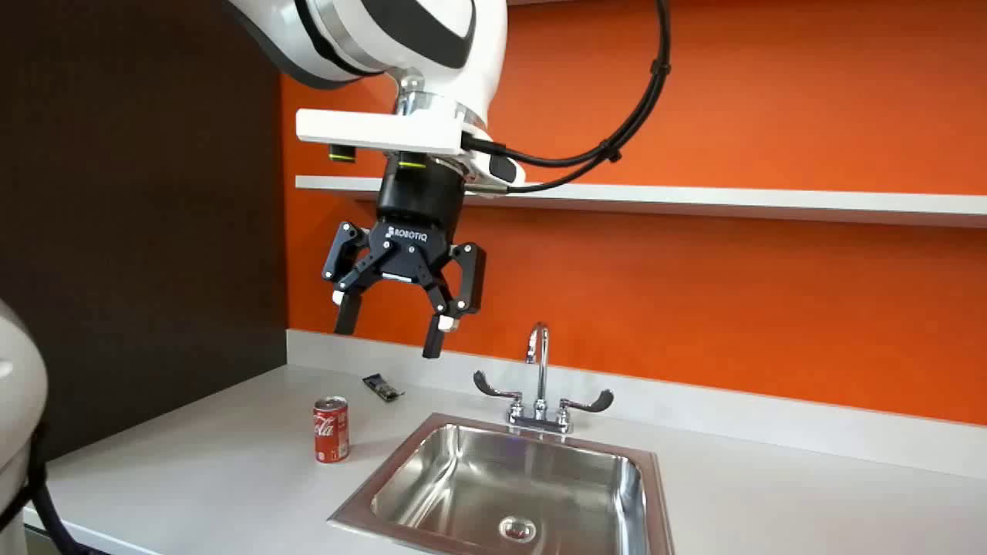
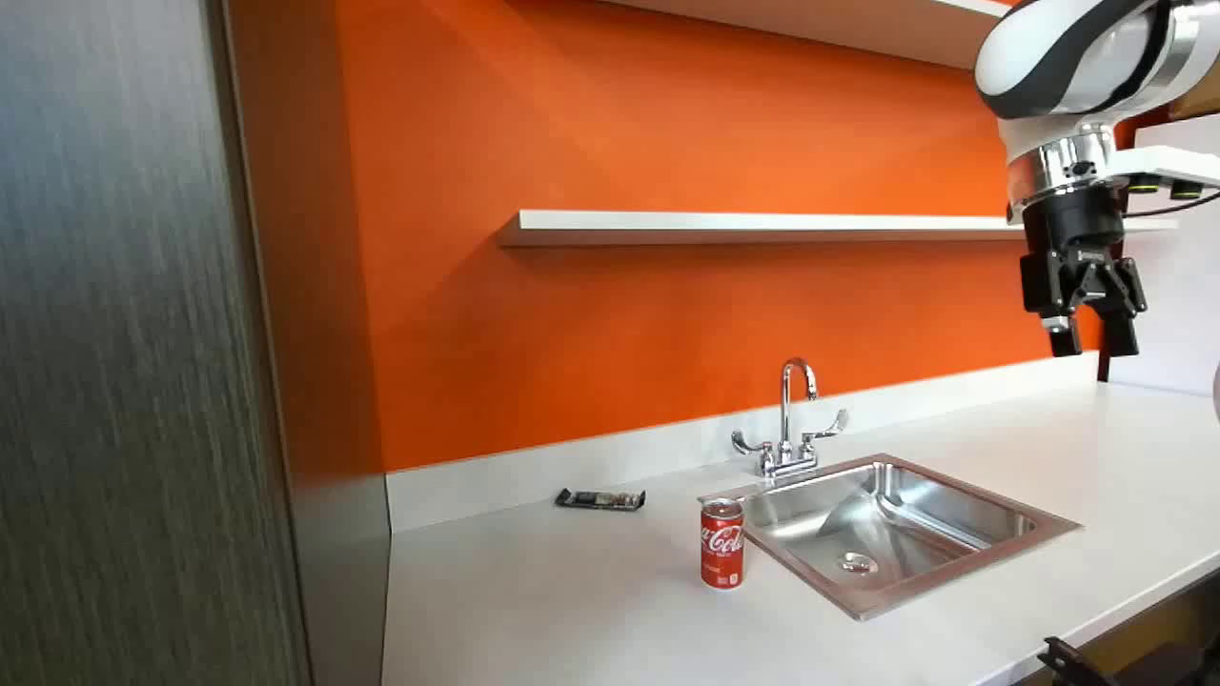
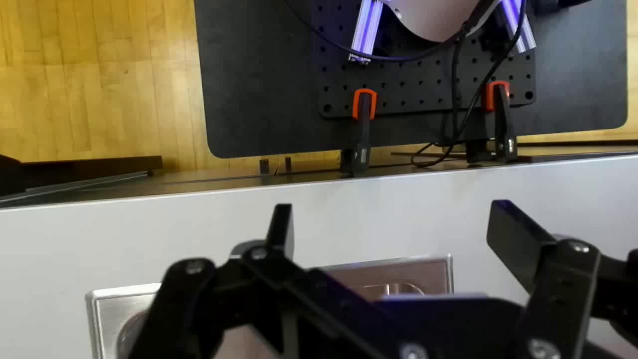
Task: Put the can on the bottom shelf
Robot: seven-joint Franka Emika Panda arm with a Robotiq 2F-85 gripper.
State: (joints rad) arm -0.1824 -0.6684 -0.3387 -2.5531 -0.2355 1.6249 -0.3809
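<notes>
The red can point(image 1: 331, 433) with pale lettering and a silvery top stands upright on the counter, left of the sink. It also shows in an exterior view point(image 2: 721, 548), and it is out of the wrist view. The bottom shelf point(image 1: 771, 198) is a long white plank on the orange wall, above the counter; it shows in both exterior views point(image 2: 762, 222). My gripper point(image 1: 389, 339) is open and empty, pointing down, high above the counter and well apart from the can. It also shows in an exterior view point(image 2: 1094, 345). In the wrist view its fingers point(image 3: 391, 217) are wide apart with nothing between them.
A steel sink point(image 1: 389, 469) is set in the counter, with a faucet point(image 1: 541, 378) and two lever handles behind it. A small flat dark packet point(image 2: 600, 499) lies near the backsplash. A higher plank point(image 2: 820, 21) hangs above. A dark side panel point(image 1: 146, 193) bounds the counter's left end.
</notes>
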